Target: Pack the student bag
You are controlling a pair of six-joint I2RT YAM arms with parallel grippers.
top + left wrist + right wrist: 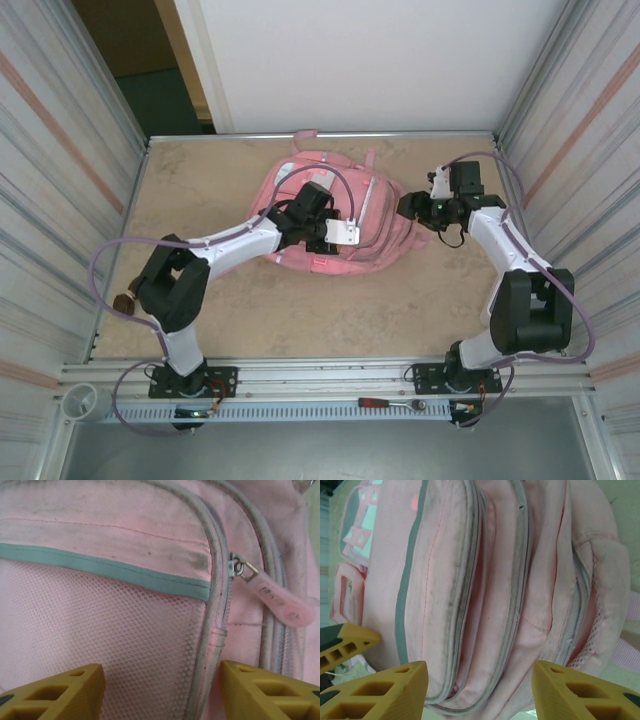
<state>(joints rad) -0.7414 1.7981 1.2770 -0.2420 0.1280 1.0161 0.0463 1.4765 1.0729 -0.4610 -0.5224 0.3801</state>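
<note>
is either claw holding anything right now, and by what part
Nothing is held. The left claw stands open over the mesh pocket of the bag, and the right claw stands open at its zipped edge.

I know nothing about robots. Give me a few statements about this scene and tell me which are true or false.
1. The backpack is pink. True.
2. Both arms hover far from the backpack. False: the left arm reaches over it, and the right arm sits close beside it.
3. A pink zipper pull hangs beside the mesh pocket. True.
4. The mesh pocket's trim is red. False: the trim is teal.
5. The left arm's jaws clamp the zipper pull. False: they stand apart, clear of it.
</note>
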